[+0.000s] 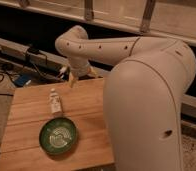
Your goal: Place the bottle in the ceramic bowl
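The bottle (55, 102) stands upright on the wooden table (28, 115), small and whitish with a pale label, its capped neck pointing up. The ceramic bowl (58, 136), dark green with pale rings inside, sits just in front of it, nearly touching. My gripper (81, 76) hangs over the table's far edge, up and to the right of the bottle, apart from it. Its pale fingers are spread open with nothing between them.
My large white arm fills the right half of the view and hides the table's right side. Cables and a blue box (21, 80) lie on the floor behind the table at left. A dark ledge and a rail run along the back.
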`<state>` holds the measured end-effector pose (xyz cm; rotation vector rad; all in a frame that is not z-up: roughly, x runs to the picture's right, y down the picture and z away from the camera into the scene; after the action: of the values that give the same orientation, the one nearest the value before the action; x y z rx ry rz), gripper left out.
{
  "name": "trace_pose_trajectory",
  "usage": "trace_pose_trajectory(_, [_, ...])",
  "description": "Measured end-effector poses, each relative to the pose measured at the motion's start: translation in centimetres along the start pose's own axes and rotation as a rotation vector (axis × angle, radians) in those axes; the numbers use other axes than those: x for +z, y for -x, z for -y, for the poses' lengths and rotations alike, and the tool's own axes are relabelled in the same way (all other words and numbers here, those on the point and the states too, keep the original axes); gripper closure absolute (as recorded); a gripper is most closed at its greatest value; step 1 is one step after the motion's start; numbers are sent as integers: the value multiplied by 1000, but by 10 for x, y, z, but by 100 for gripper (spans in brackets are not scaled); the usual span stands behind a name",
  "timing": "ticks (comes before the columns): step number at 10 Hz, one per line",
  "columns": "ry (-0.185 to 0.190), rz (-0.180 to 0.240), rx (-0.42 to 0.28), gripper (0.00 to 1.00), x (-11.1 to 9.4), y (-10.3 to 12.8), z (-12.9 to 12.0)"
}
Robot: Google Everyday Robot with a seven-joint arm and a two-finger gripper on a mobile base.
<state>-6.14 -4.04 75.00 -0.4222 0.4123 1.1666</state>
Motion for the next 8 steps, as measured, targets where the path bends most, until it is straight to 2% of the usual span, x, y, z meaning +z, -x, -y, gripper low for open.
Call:
trace_pose_trajectory(2, [0, 0, -1, 20, 0, 0, 0])
trace_pose_trajectory(4, [1, -1, -59, 20, 3, 2, -17])
trace_pose_trajectory(6, [8, 1, -130, 20, 7, 12, -52])
trace_pose_trajectory(8, [26, -17, -214, 20, 20, 21, -94])
